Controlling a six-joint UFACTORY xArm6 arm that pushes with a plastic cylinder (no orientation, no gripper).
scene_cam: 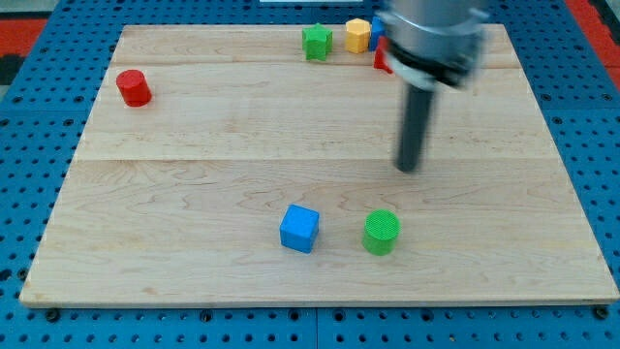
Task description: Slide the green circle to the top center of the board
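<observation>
The green circle (382, 232) is a short green cylinder standing near the view's bottom, a little right of centre on the wooden board (194, 174). My tip (409, 168) is above and slightly right of it in the view, a short gap away and not touching it. The dark rod rises from the tip to the blurred arm body at the view's top right. A blue cube (299, 228) sits just left of the green circle.
A green star-shaped block (316, 41) and a yellow block (358, 35) stand at the top centre. A red block (383, 60) and a blue one are partly hidden behind the arm there. A red cylinder (133, 87) stands at the upper left.
</observation>
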